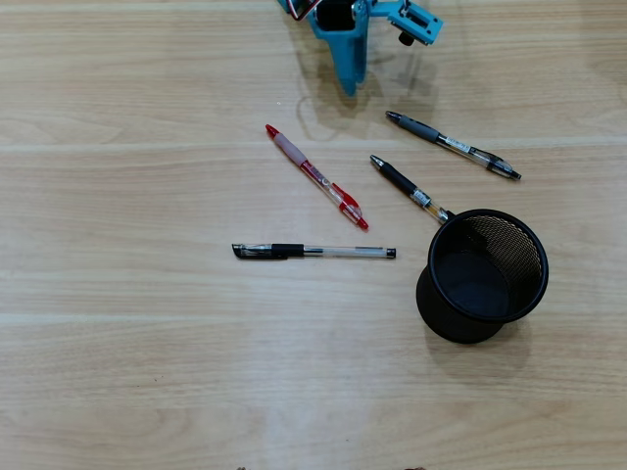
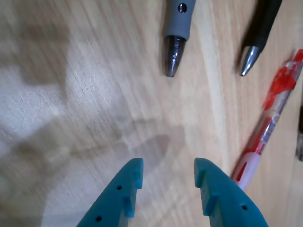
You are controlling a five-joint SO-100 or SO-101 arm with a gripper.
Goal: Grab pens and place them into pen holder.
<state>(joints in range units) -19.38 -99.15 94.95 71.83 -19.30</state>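
Gripper point(image 2: 166, 176): jaws slightly parted, holding nothing.
Nearest pen: grey pen, above the gripper tips in the wrist view.
Axis: nearly upright, about square to the jaw gap.
Holder point(image 1: 487, 275): well apart from the gripper.

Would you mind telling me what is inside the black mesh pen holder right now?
The pen holder looks empty in the overhead view: only its dark floor and mesh wall show. All four pens lie on the table outside it. The near wall hides part of the floor.
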